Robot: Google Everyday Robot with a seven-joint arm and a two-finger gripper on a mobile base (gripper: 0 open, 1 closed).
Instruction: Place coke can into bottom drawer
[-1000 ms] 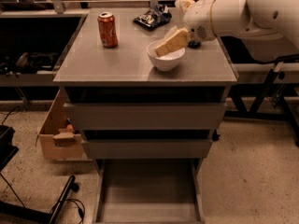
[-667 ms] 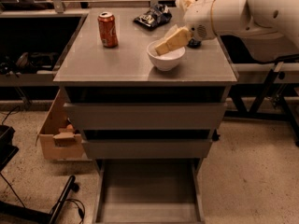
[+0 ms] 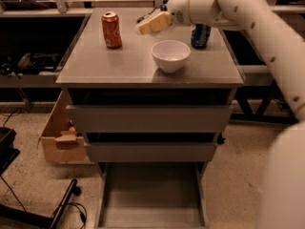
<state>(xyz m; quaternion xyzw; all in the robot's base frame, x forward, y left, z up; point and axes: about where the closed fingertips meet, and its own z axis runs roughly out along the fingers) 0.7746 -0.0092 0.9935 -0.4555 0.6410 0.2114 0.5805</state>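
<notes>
Hovering over the back of the bench (image 3: 119, 68), my tool (image 3: 153, 22) hangs between the coke can (image 3: 111, 30) and the blue soda can (image 3: 200, 36); it is open. The coke can stands upright at the back left, its pale lettering unreadable. The bottom drawer (image 3: 151, 199) is pulled out. A second ago my tool was at the white bowl (image 3: 170, 55); it has moved left.

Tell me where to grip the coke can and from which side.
Likely best: grip the coke can around the middle of its round wall, coming level from its right, where the gripper hangs. It stands upright at the back left of the cabinet top, with bare surface on that side; the white bowl sits apart, farther forward.
</notes>
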